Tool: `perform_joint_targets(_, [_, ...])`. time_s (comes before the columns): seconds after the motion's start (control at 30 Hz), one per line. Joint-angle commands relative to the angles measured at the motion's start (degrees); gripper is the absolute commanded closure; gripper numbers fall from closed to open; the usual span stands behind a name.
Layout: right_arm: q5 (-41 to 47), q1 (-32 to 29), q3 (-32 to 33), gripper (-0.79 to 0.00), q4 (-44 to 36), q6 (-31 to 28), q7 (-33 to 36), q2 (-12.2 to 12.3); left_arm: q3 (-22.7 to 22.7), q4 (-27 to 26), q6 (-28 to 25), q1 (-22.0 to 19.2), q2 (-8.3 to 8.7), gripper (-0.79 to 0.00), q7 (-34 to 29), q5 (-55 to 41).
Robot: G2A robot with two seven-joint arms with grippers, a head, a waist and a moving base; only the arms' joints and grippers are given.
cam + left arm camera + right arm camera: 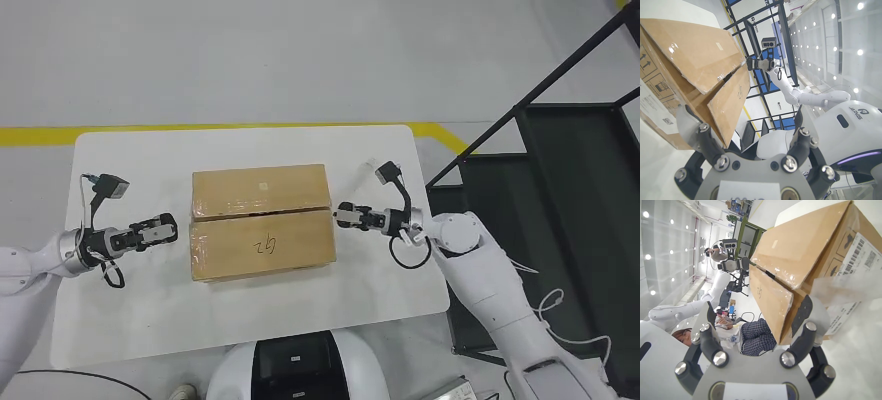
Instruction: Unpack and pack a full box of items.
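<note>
Cardboard box sits between left tool and right tool.

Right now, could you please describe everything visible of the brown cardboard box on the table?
The brown cardboard box sits flat on the white table, its top flaps folded shut along a gaping seam with torn clear tape. The near flap bears a handwritten mark; white printed labels sit on both ends. The left tool and right tool, both open, flank it.

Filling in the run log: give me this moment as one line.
box: flaps closed, on table | left claw: open, beside one box end | right claw: open, at opposite end
</note>
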Motion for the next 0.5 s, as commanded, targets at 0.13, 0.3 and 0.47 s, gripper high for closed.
perform_joint_targets(0.13, [4.01,1.99,-3.12,-0.785,2.98,1.46,3.43,-0.59,0.00,0.00,0.00,0.00,0.00,-0.785,0.00,-0.03])
perform_joint_targets(0.3, [8.25,1.98,-3.39,-0.785,2.71,-0.59,5.59,-0.68,0.00,0.00,0.00,0.00,0.00,-0.785,0.00,-0.03])
perform_joint_targets(0.47, [12.93,0.92,-2.68,-0.785,0.13,-1.06,9.61,-0.35,0.00,0.00,0.00,0.00,0.00,-0.785,0.00,-0.03])
